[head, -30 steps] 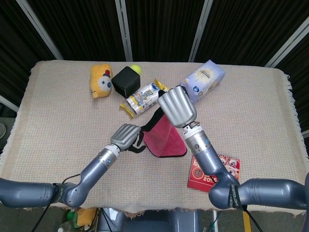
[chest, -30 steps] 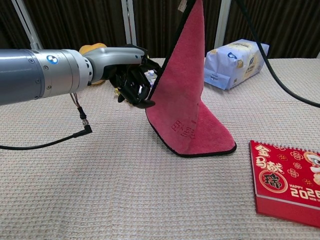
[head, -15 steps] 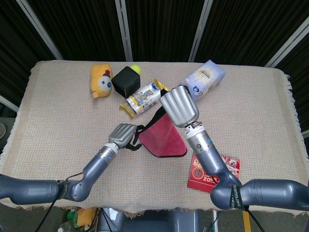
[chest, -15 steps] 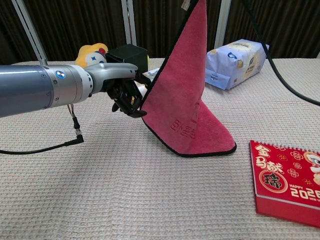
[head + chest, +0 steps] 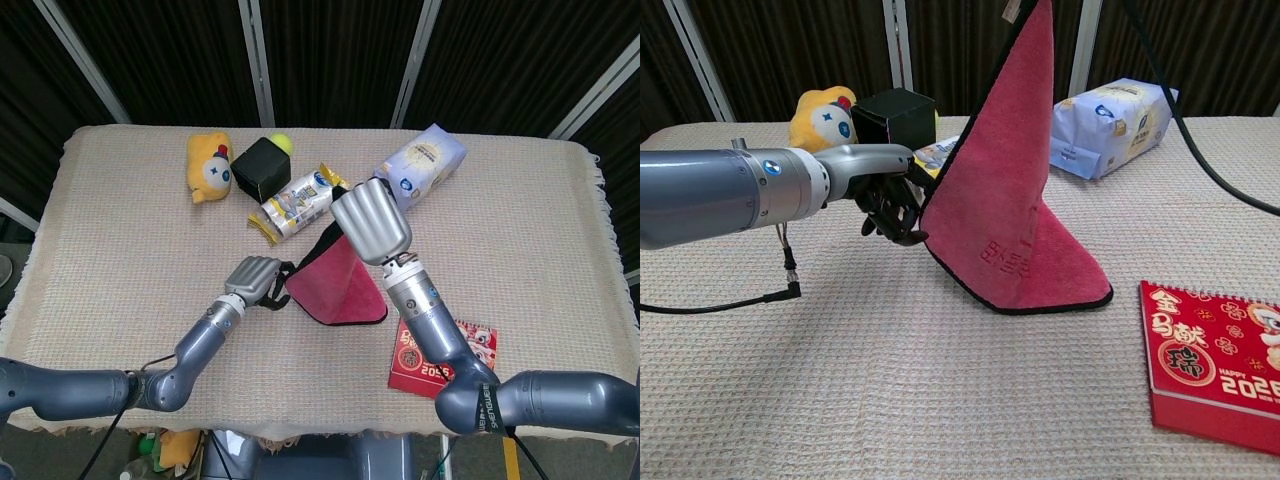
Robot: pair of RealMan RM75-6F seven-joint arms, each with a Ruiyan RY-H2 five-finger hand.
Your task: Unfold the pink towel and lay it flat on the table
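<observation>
Landmark: towel (image 5: 1025,230), pink with black edging, mid-counter, hanging as a tall cone from a raised corner; its lower part lies on the counter (image 5: 130,270) with a flat corner to the right.

Nearest, just right of the towel toward the front edge: red calendar (image 5: 1215,365), flat on the counter, apart from the towel's lower corner.

Left hand (image 5: 256,280) at the towel's left edge, low, just above the counter. Fingers curled in; in the chest view (image 5: 890,205) they are still partly open around the black-trimmed edge, not yet gripping the towel's left side. Black cable (image 5: 715,303) trails from the forearm across the counter, left of the towel.

Right hand (image 5: 371,222) is above the towel, raised, back of the hand toward the head camera, fingers together and bent downward. The towel's top corner runs up toward it, but the contact is out of frame in the chest view and hidden under the hand in the head view; cannot tell how it is gripped.

Behind the towel: snack packet (image 5: 293,205), lying flat, just beyond the left edge. Behind-right: white-blue bag (image 5: 1115,125). Behind-left: black box (image 5: 260,169) with a yellow-green ball (image 5: 282,144) touching its far side, then yellow plush (image 5: 209,167) left of the box.
</observation>
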